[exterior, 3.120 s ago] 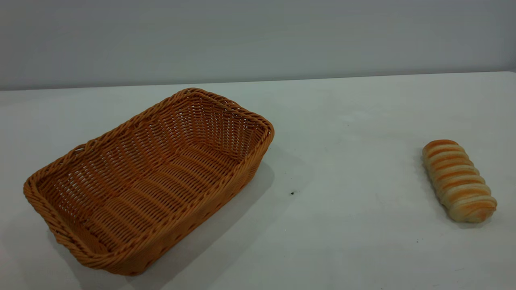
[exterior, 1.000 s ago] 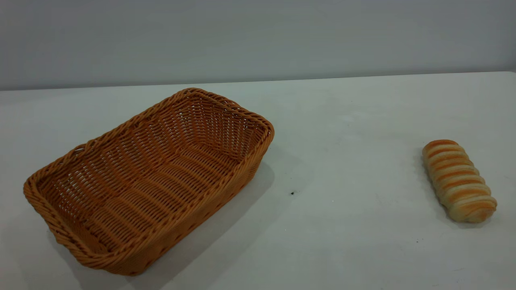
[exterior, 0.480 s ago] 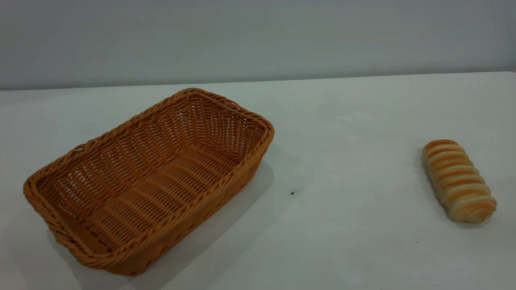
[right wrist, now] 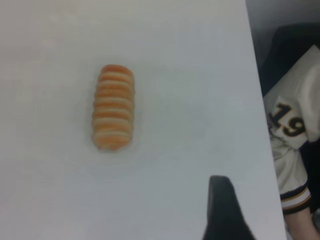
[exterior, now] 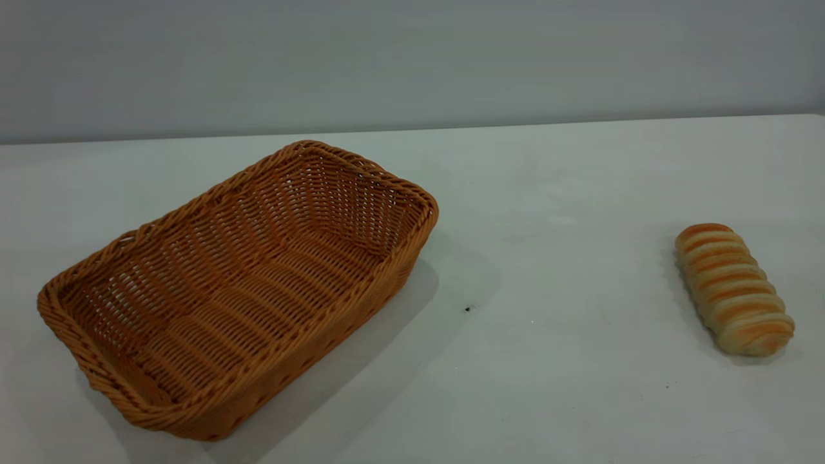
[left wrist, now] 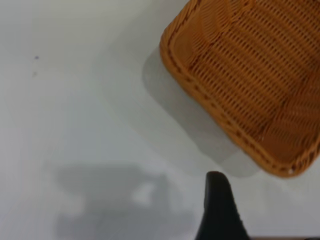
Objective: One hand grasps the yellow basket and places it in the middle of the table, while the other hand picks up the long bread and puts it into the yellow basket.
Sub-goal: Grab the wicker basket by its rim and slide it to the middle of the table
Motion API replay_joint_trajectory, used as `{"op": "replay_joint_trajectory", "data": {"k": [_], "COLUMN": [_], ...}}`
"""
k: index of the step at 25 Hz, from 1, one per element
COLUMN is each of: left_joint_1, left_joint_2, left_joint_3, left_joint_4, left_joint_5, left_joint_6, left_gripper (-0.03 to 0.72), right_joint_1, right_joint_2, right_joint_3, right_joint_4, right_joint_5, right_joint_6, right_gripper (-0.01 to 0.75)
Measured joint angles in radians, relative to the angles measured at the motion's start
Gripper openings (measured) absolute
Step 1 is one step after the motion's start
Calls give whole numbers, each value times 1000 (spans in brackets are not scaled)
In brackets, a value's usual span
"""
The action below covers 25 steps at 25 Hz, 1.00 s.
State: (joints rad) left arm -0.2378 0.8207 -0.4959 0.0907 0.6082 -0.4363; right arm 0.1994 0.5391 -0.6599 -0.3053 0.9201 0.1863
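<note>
Yellow basket (exterior: pixel 238 290) sits left of frame on counter (exterior: pixel 548 361), not yet centred. Long bread (exterior: pixel 733 289) far right, untouched. Both claws high above, empty, open or closed state unclear.

You have the large rectangular orange-tan woven wicker basket (exterior: pixel 238 290) sitting empty and upright on the worktop's left side, set at a diagonal. Well apart on the right, the elongated loaf with golden-orange and cream crosswise ridges (exterior: pixel 733 289) lies flat.
</note>
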Motion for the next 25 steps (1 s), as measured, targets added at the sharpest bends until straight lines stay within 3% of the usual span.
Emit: {"op": "replay_joint_trajectory", "data": {"k": [5,12,25], "left_joint_1": [0,0,0], "left_joint_2": [231,502,782], "left_joint_3": [-9,-86,-209], "left_joint_4": [0,0,0], "left_joint_5": [-107,-132,-131], "left_joint_6": [-25,-105,-355], "left_gripper": [519,517,517], "right_joint_1": [0,0,0], "right_joint_2": [103,129,129], "right_joint_3": [-8,-9,-9], "right_joint_4": [23,62,183], "right_joint_5": [-12,-29,-46], "right_joint_6": [13,14,-8], "right_gripper": [498,498,498]}}
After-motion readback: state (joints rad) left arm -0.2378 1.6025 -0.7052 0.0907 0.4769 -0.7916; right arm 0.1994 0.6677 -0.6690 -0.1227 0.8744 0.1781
